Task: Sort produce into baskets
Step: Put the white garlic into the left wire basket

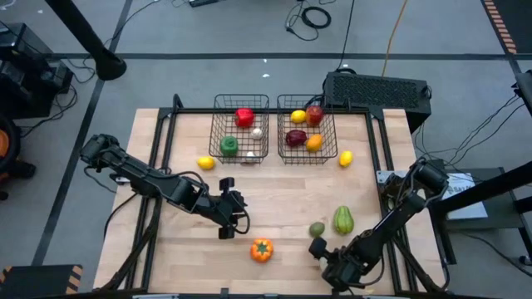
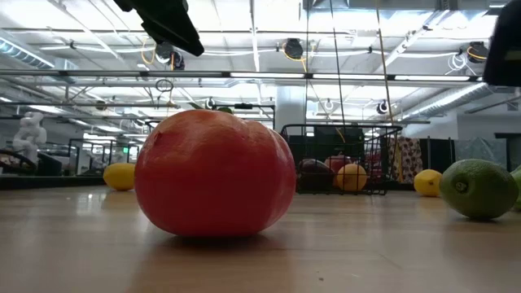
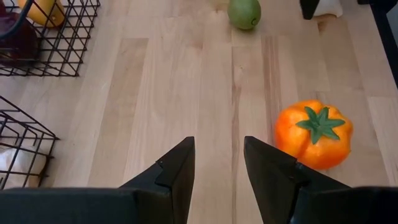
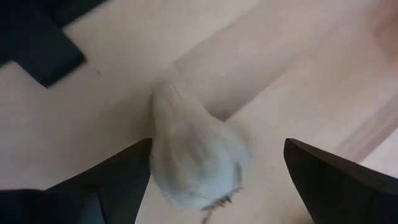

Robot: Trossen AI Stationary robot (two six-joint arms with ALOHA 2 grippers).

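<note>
- Right gripper (image 4: 217, 180), low at the wooden tabletop's (image 1: 274, 208) near edge, has its fingers spread wide around a whitish garlic bulb (image 4: 196, 155), not clamping it.
- Left gripper (image 3: 217, 165), fingers partly parted and empty, hovers beside the orange pepper (image 3: 314, 132).
- Two dark wire-mesh baskets (image 1: 241, 129) hold produce at the far side.

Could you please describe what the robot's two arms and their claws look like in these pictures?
Both arms are black and built of slim jointed links with rounded joint housings. The left claw and the right claw each end in two dark fingers. Seen from the wrists, the left fingers are matte black, angular wedges tapering to blunt tips; the right fingers look the same. Loose black cables show on both arms.
</note>
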